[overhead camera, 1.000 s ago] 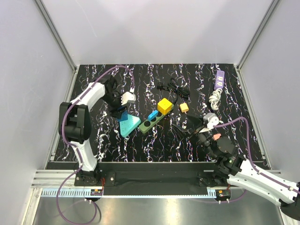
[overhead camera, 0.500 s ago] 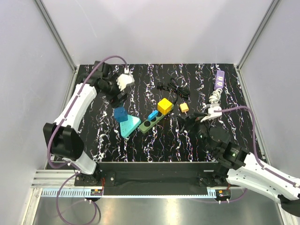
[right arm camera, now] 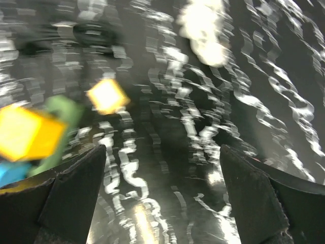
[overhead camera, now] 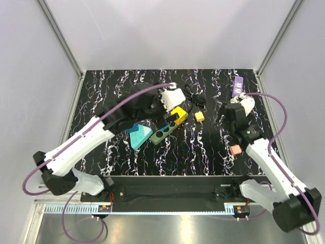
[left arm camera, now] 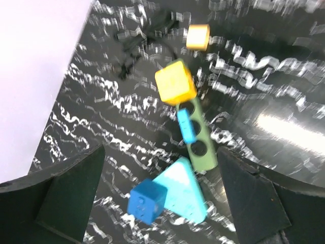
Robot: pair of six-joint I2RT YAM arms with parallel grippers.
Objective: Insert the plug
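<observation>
This looks like a robotics lab test cell. Plain pale panels [overhead camera: 167,30] in aluminium posts [overhead camera: 61,40] close the left, right and far sides of a table [overhead camera: 101,86] with a black marbled top. Two cabled robot arms [overhead camera: 84,145] are bolted to a base rail [overhead camera: 167,192] at the near edge.

Left pincer [overhead camera: 174,105] near yellow block [overhead camera: 179,116]; right pincer [overhead camera: 229,109] near purple power strip [overhead camera: 237,86].
</observation>
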